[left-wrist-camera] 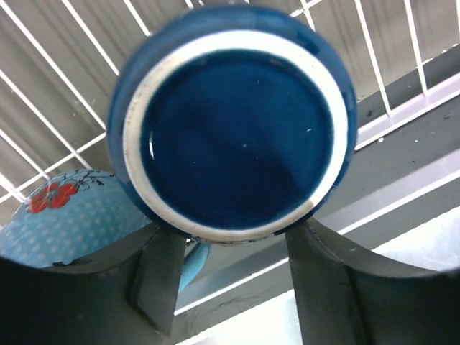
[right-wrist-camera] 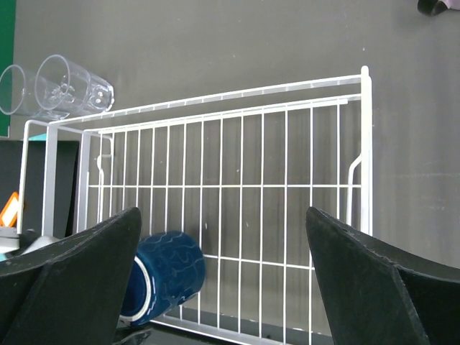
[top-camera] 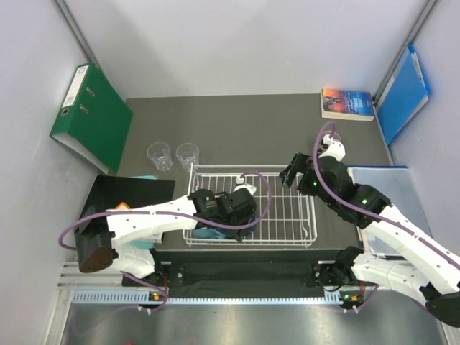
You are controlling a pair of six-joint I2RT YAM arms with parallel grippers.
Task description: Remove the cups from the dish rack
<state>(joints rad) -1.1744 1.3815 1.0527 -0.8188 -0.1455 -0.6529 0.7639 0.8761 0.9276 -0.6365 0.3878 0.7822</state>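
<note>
Rack (top-camera: pixel 295 215) mid-table, long side across. Left gripper (top-camera: pixel 243 203) reaches into its near-left part. In the wrist view the navy mug (left-wrist-camera: pixel 233 136) stands upside down, base toward the camera, glazed underside ringed by a pale unglazed foot. Left jaws part-closed, one finger (left-wrist-camera: pixel 154 280) on each side of the mug's lower wall. The pads sit right at the wall, but whether they actually clamp it I cannot tell. Teal mug (left-wrist-camera: pixel 65 215) (red flower on its side) just beside the navy one, to its left in that view and also inside the rack. From above it shows as a blue edge under the left arm (top-camera: pixel 208 233). Right gripper (top-camera: pixel 291 172) hangs over the rack's far-right corner, jaws wide, nothing between them. Its camera looks down onto bare wire with the navy mug (right-wrist-camera: pixel 162 277) low by the near rim. Two clear tumblers (top-camera: pixel 173 154) stand on the table just past the rack's far-left corner, side by side.
</note>
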